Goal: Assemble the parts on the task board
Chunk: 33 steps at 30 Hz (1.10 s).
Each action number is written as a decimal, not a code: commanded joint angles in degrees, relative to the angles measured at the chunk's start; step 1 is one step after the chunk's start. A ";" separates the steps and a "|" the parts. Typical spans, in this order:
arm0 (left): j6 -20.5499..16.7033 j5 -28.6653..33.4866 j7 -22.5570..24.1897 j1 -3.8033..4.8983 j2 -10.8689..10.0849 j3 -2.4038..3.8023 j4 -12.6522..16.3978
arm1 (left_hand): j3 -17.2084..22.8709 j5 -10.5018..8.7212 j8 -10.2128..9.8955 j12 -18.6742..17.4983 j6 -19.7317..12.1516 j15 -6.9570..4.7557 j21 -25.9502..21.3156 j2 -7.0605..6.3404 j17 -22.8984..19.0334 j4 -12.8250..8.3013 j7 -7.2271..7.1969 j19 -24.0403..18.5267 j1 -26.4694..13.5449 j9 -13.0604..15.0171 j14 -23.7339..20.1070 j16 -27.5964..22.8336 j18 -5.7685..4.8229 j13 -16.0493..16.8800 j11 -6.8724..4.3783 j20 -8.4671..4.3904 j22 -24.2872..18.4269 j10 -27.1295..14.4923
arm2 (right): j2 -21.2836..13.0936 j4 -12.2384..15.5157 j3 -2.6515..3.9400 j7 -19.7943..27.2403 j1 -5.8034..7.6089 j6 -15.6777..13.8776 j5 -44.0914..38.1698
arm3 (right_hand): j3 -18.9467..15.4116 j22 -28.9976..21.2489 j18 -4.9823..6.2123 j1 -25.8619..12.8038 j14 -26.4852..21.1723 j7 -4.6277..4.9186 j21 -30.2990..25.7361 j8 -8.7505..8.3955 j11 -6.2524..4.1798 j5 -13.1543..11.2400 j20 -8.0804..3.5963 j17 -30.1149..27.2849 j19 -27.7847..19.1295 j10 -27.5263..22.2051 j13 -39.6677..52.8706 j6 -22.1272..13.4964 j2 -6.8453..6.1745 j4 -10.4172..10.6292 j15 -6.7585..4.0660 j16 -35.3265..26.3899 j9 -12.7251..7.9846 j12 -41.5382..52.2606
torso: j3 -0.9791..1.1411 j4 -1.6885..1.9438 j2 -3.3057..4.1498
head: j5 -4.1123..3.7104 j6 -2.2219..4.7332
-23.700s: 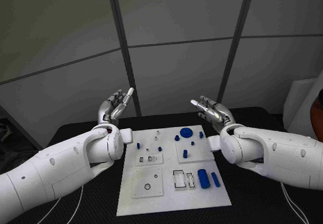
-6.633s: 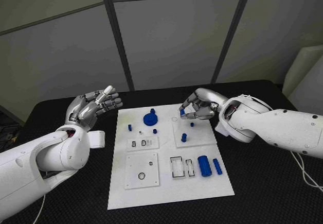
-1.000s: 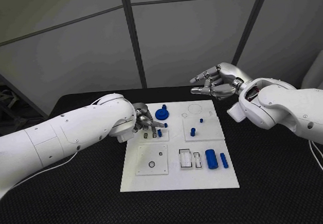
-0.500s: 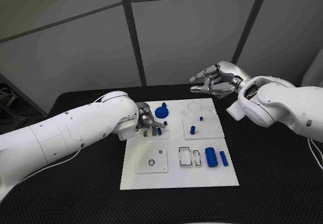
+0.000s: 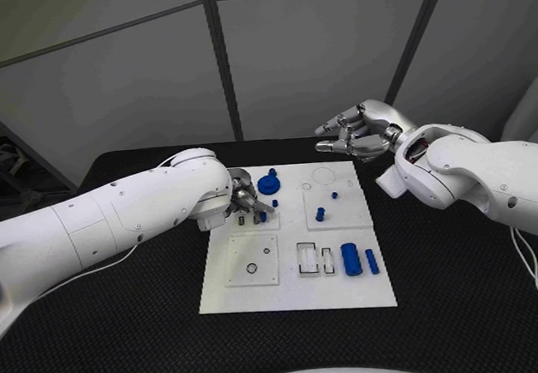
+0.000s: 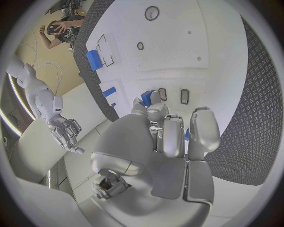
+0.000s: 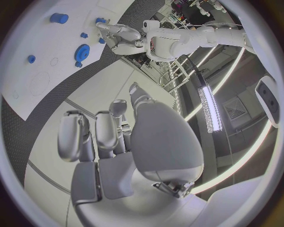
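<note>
The white task board point(image 5: 298, 294) lies in the middle of the black table. My left hand point(image 5: 245, 200) is down on its small slotted plate point(image 5: 254, 224), fingers curled, pinching a small blue part point(image 6: 147, 97) at the fingertips beside two dark slots point(image 6: 184, 96). A blue gear point(image 5: 269, 185) stands just beyond that hand. My right hand point(image 5: 357, 134) hangs above the board's far edge with loosely bent fingers and nothing in them. Blue pegs point(image 5: 321, 214) stand in the right-hand plate. A thick blue cylinder point(image 5: 349, 257) and a slim blue bar point(image 5: 372, 261) lie nearer me.
A plate with a ring and a small hole point(image 5: 254, 260) and a framed slot block point(image 5: 311, 259) sit on the near half of the board. Black table point(image 5: 130, 325) surrounds the board on all sides. Grey wall panels stand behind the table.
Over the last second my left hand has shifted a little along the slotted plate with the small blue part. My right hand has stayed lifted and drifted only slightly.
</note>
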 commanded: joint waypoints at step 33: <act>-3.98 -1.74 0.24 0.35 -6.16 0.08 6.85 | 25.42 14.05 -4.48 -0.40 -0.17 -0.17 1.86 -2.08 5.46 -13.44 -0.15 0.80 1.79 10.29 3.80 3.27 0.19 7.01 -0.47 -0.26 4.03 3.19 | 0.97 -1.14 -0.01 -0.01 0.11 0.80 -1.71 | -0.07 1.94 0.29 -0.08 0.68 0.06 0.00 -0.28 -0.15 0.81 -0.11 -0.08 0.29 0.48 0.01 0.54 0.43 -0.16 -0.06 -0.55 -0.07 0.52 | 0.06 0.14 0.04 | 0.30 -0.53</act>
